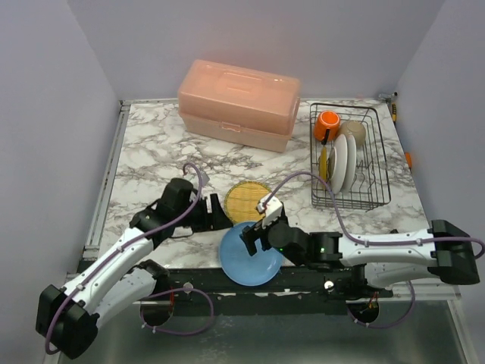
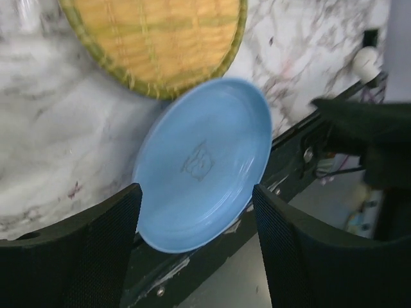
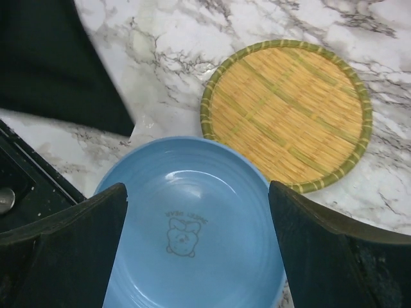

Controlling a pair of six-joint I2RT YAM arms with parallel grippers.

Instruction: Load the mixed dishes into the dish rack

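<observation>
Near edge of the marble table [image 1: 144, 152]: a blue plate [image 1: 250, 265] lies face up with its near part hanging over the table's front edge. A small cartoon print marks its centre. It is outside the dish rack.

Right gripper [image 1: 256, 235]: positioned over the blue plate's far side. In the right wrist view its fingers [image 3: 64, 256] are spread wide, one on each side of the plate. Neither finger touches the rim.

Left gripper [image 1: 219, 213]: just left of the plate, aimed toward it, fingers [image 2: 70, 256] parted with nothing between them. The plate shows through the gap farther off.

Just behind the plate: a round woven yellow mat [image 1: 246, 199] with a green border, flat on the table, its near edge right at the plate's far rim.

Far right: the black wire dish rack [image 1: 375, 163]. It holds an orange mug [image 1: 327, 121] and a cream bowl [image 1: 353, 130] at its far end. In front of these stand white plates [image 1: 342, 163] on edge, with a yellow, black-handled utensil at their left.

Far centre: a pink lidded box [image 1: 239, 105], shut, close beside the rack.
</observation>
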